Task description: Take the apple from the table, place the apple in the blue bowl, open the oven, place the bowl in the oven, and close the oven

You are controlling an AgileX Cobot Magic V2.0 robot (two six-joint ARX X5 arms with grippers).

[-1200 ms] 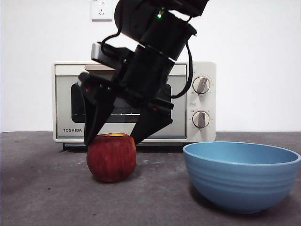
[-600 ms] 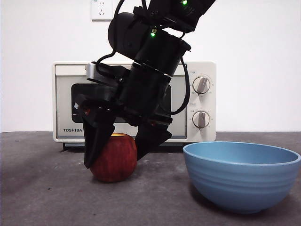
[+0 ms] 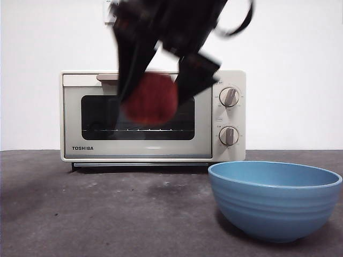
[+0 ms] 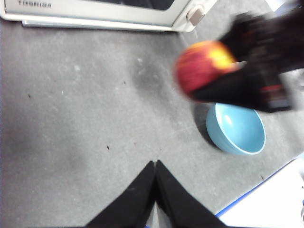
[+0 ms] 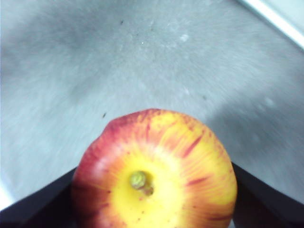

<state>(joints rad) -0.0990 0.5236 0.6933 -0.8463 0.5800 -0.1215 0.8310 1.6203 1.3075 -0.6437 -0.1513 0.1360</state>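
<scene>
The dark-red apple (image 3: 151, 98) hangs in the air, blurred, in front of the oven (image 3: 153, 116) door. My right gripper (image 3: 155, 93) is shut on it, one black jaw on each side. Its yellow top and stem fill the right wrist view (image 5: 154, 185). The left wrist view also catches the apple (image 4: 202, 68) and the right arm above the table (image 4: 85, 109). The blue bowl (image 3: 275, 199) stands empty at the front right, lower than the apple and to its right. My left gripper (image 4: 155, 164) is shut on nothing, high over the table.
The oven is closed, with its beige handle (image 3: 107, 78) across the top and two knobs (image 3: 229, 97) on the right. A wall socket (image 3: 110, 10) sits above it. A white surface with a blue edge (image 4: 266, 204) lies on the near side of the bowl (image 4: 236, 129).
The right gripper closed on the apple and lifted it from the table up to the level of the oven window. The bowl and oven have not moved.
</scene>
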